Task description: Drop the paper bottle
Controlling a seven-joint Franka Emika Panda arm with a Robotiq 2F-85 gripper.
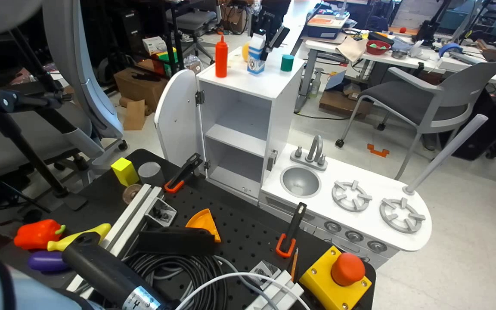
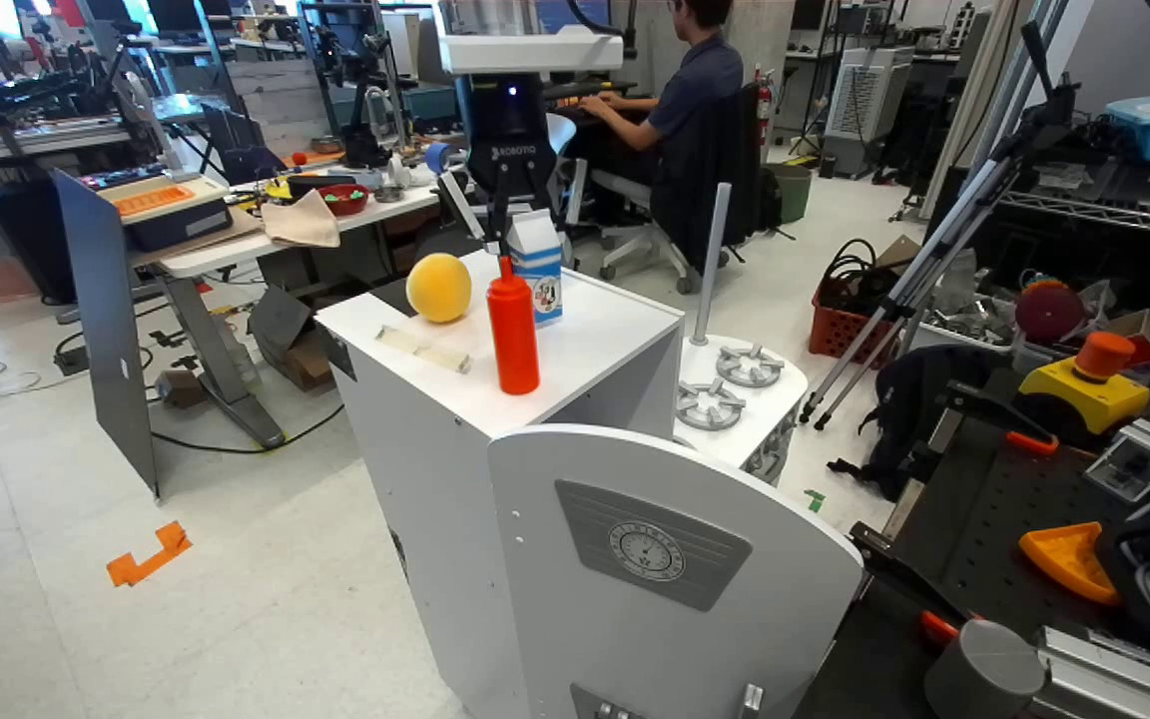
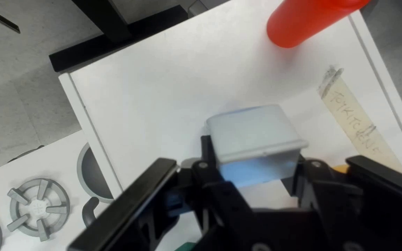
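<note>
The paper bottle is a white and blue carton (image 1: pixel 255 55) at the top of the white cabinet (image 1: pixel 256 88). It is upright in both exterior views, partly behind the orange bottle in an exterior view (image 2: pixel 542 272). Its pale slanted top shows in the wrist view (image 3: pixel 255 134). My gripper (image 3: pixel 251 158) points down with a finger against each side of the carton, shut on it. One finger shows beside the carton in an exterior view (image 1: pixel 266 52). The carton's base is at or very near the cabinet top; I cannot tell whether it touches.
The orange bottle (image 2: pixel 513 335) stands near the carton. A yellow ball (image 2: pixel 438 288) and a teal cup (image 1: pixel 287 63) are also on the cabinet top. The cabinet door (image 1: pixel 178 116) is open. A toy sink (image 1: pixel 300 181) and burners (image 1: pixel 352 196) are lower beside it.
</note>
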